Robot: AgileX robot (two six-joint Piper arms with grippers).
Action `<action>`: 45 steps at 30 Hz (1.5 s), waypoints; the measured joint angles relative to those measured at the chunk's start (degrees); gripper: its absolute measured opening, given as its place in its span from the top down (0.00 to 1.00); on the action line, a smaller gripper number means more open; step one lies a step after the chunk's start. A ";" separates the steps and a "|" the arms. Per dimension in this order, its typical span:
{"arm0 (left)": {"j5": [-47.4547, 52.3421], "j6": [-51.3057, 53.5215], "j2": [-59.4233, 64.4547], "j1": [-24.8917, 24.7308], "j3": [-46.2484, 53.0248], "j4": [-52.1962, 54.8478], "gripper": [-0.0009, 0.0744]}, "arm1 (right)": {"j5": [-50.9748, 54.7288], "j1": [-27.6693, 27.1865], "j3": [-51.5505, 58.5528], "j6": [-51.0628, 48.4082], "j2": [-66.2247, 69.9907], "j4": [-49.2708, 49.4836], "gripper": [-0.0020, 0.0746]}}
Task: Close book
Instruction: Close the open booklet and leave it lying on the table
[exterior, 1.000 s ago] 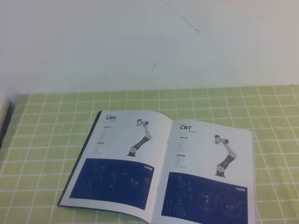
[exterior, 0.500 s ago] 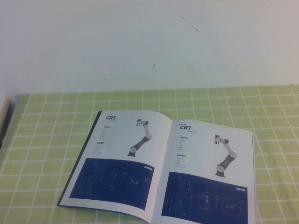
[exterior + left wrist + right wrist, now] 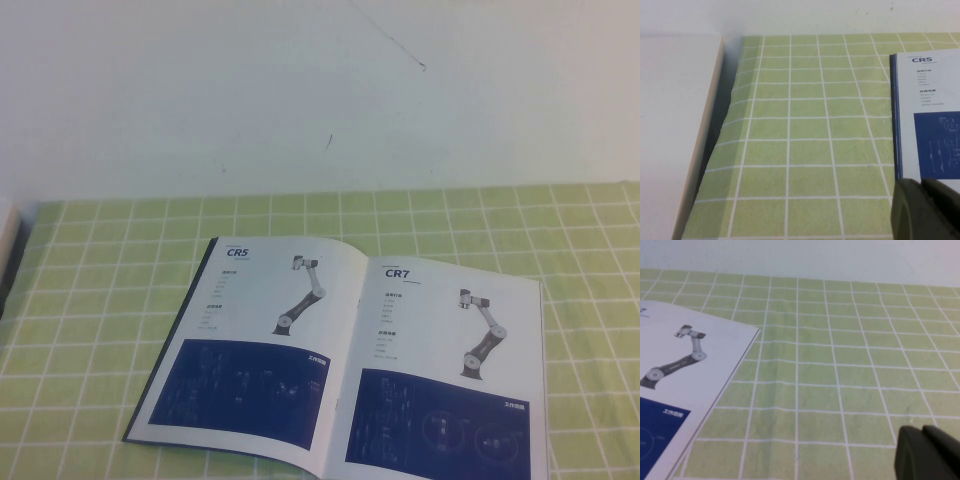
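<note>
An open book (image 3: 340, 350) lies flat on the green checked tablecloth (image 3: 100, 300), its left page headed CR5 and its right page headed CR7, each with a robot-arm picture and a dark blue panel. Neither gripper appears in the high view. In the left wrist view my left gripper (image 3: 921, 183) hangs shut and empty just off the near left corner of the book (image 3: 932, 110). My right gripper (image 3: 921, 430), seen in the right wrist view, is also shut with nothing in it, over bare cloth to the right of the book (image 3: 680, 385).
A white wall (image 3: 320, 90) rises behind the table. A white board (image 3: 675, 125) borders the cloth at the far left, and its corner (image 3: 5, 235) shows in the high view. The cloth (image 3: 850, 365) stretches right of the book.
</note>
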 joint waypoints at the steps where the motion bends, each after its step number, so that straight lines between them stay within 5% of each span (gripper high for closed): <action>1: 0.00 0.00 0.00 0.00 0.00 0.00 0.99 | 0.00 0.00 0.00 0.00 0.00 0.00 0.98; 20: -0.45 0.00 0.00 0.00 0.12 2.51 0.99 | 0.00 0.00 0.00 0.00 0.00 0.00 0.98; 28: -14.36 0.12 0.00 0.00 0.67 7.12 0.99 | -0.89 0.00 0.17 -4.09 0.00 -5.49 0.98; 31: -22.59 0.12 0.00 0.00 0.67 7.21 0.99 | -6.40 0.00 0.67 -4.34 0.00 -6.66 0.98; 41: -40.52 0.12 0.00 0.00 0.67 7.37 0.99 | -47.90 0.00 0.56 7.35 0.00 -6.08 0.98; 45: -41.13 0.12 0.00 0.00 0.67 6.38 0.99 | -51.04 0.00 0.56 6.66 0.00 -5.21 0.98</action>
